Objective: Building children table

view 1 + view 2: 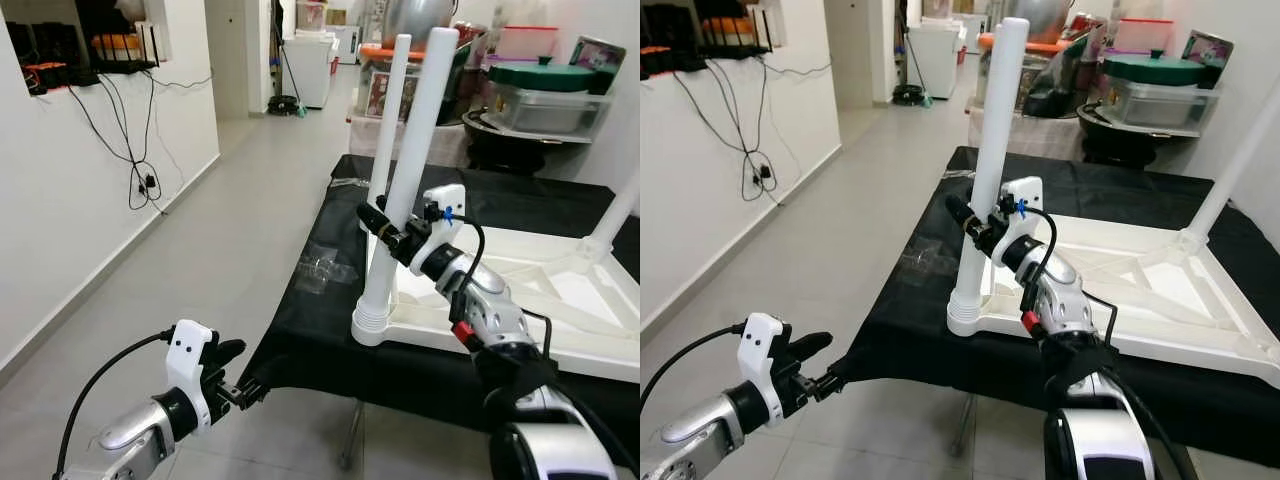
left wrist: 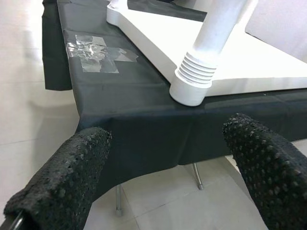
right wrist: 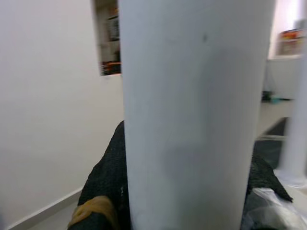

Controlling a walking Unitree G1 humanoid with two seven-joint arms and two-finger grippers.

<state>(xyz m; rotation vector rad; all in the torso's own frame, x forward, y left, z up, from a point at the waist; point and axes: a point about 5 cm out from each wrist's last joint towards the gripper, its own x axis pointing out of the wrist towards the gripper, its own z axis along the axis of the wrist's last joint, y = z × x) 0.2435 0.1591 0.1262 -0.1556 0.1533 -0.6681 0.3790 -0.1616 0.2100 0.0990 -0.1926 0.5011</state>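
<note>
Children's table (image 1: pixel 520 300) lies upside down on the black-draped tabletop (image 1: pixel 300 340), centre-right of frame. My right pincer (image 1: pixel 385 225) clamps 1 upright leg (image 1: pixel 400 180) mid-shaft — light, stiff, slick plastic, I judge. Left pincer (image 1: pixel 245 385) gapes empty, lower left.

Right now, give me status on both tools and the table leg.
Right tool shut on the white leg, upright in the tabletop's corner socket. Left tool open, low beside the black cloth. Nothing blocking.

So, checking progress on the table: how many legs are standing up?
3: the near-left leg in the right claw, the far-left leg behind it, and the far-right leg. A fourth may be hidden.
</note>
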